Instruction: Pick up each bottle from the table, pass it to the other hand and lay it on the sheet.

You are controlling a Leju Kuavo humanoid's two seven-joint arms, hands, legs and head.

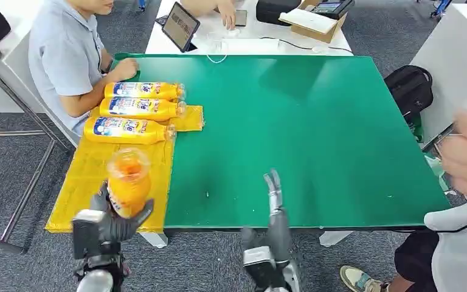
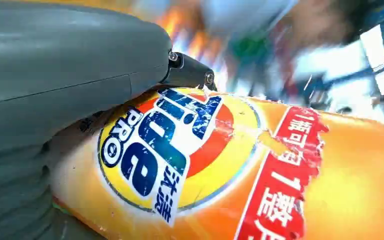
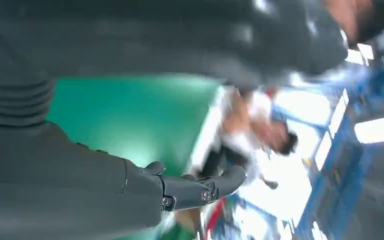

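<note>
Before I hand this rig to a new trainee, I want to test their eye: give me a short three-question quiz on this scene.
1. How many orange detergent bottles lie on the yellow sheet?
2. True or false: the right hand holds a bottle.
3. Which hand holds the fourth bottle? A) left B) right C) neither

Key:
1. Three: the far bottle, the middle bottle and the near bottle, side by side at the sheet's far end.
2. False; it is open, above the green table near its front edge.
3. A; the left hand grips the held bottle above the sheet's near end.
</note>
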